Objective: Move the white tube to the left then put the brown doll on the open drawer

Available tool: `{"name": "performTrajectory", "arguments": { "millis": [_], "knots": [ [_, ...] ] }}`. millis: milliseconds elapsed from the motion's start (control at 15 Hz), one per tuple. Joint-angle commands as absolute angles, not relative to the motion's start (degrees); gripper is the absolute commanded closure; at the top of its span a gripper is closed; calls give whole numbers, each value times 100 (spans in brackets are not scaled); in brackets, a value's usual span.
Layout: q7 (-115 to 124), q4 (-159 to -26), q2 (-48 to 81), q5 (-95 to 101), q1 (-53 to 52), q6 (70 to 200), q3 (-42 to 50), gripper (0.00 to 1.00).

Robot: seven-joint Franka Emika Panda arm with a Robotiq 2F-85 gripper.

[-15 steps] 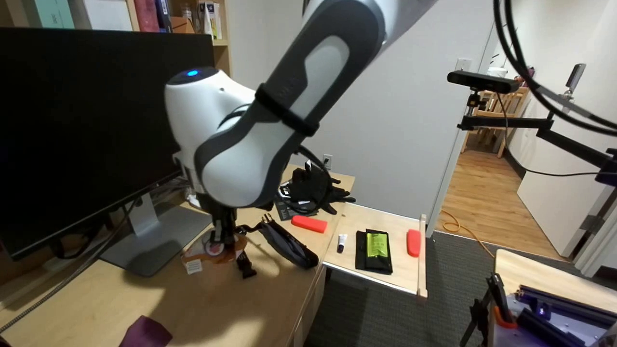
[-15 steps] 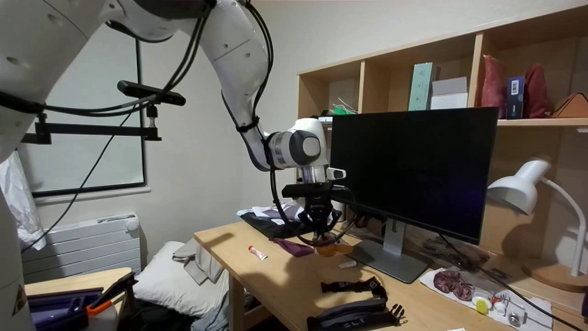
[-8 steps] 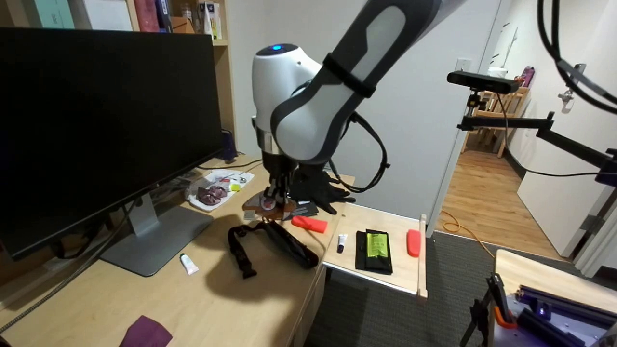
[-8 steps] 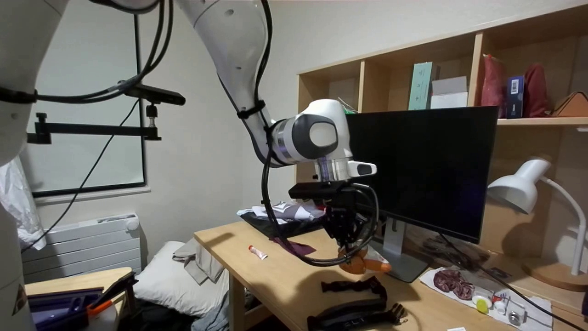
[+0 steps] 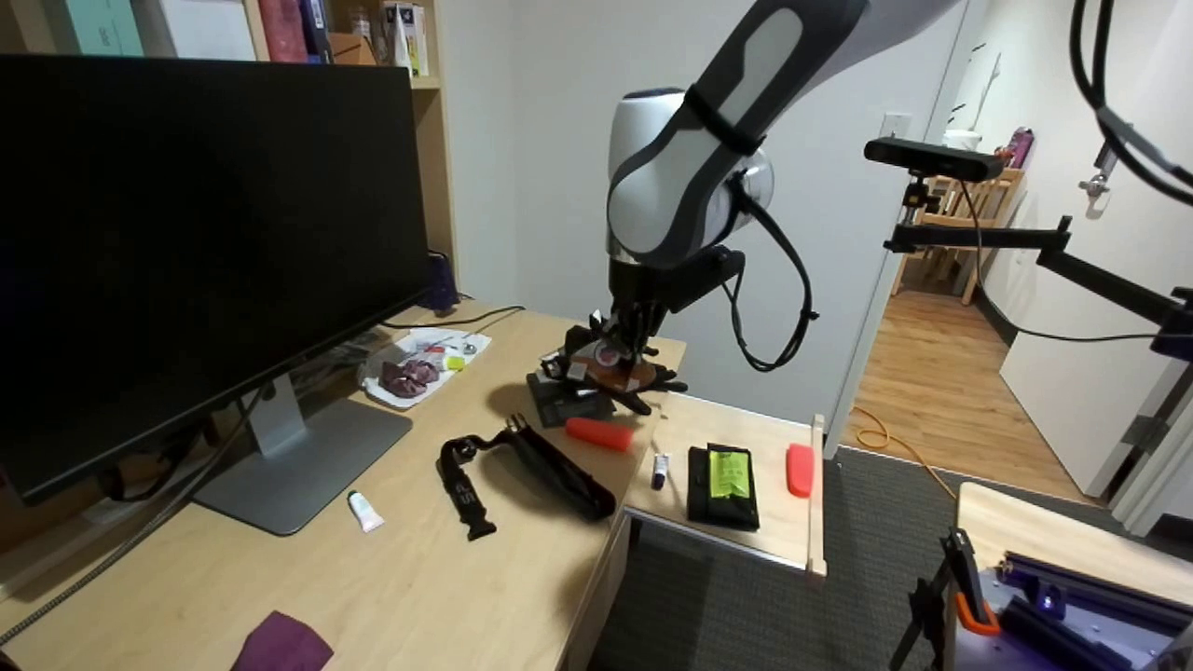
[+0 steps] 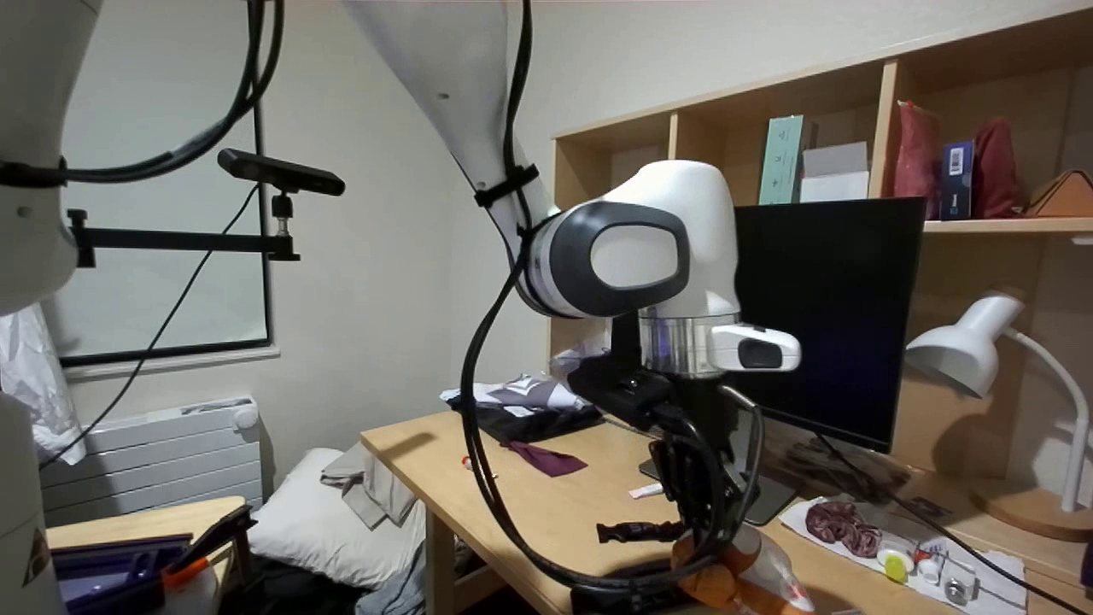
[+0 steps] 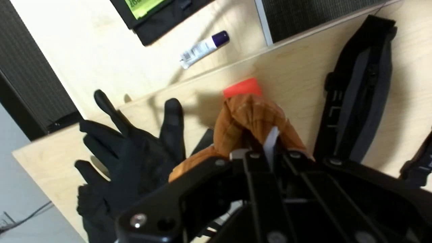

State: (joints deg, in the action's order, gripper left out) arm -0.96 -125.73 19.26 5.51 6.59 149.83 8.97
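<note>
My gripper is shut on the brown doll, an orange-brown soft figure, and holds it above the desk's far end, in front of black gloves. In the wrist view the fingers pinch the doll with a white tag between them. The doll also hangs below the gripper in an exterior view. The open drawer, pale and flat-bottomed, lies right of the doll; it shows in the wrist view. A white tube lies on the desk by the monitor stand, also visible here.
The drawer holds a small dark-capped tube, a black pouch with a green packet and a red piece. On the desk are another red piece, a black belt, gloves and a monitor.
My arm has carried the doll from near the monitor stand to the desk's far end, rightward toward the drawer side. The white tube on the desk has come into view from behind it.
</note>
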Motion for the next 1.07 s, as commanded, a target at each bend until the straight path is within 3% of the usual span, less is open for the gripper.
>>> {"name": "performTrajectory", "arguments": {
  "millis": [0, 1000],
  "knots": [
    [342, -12842, 1652, 77, 852, 15080, 954, 92],
    [1151, -12490, 1850, -506, 993, 14784, 1073, 92]
  ]
}}
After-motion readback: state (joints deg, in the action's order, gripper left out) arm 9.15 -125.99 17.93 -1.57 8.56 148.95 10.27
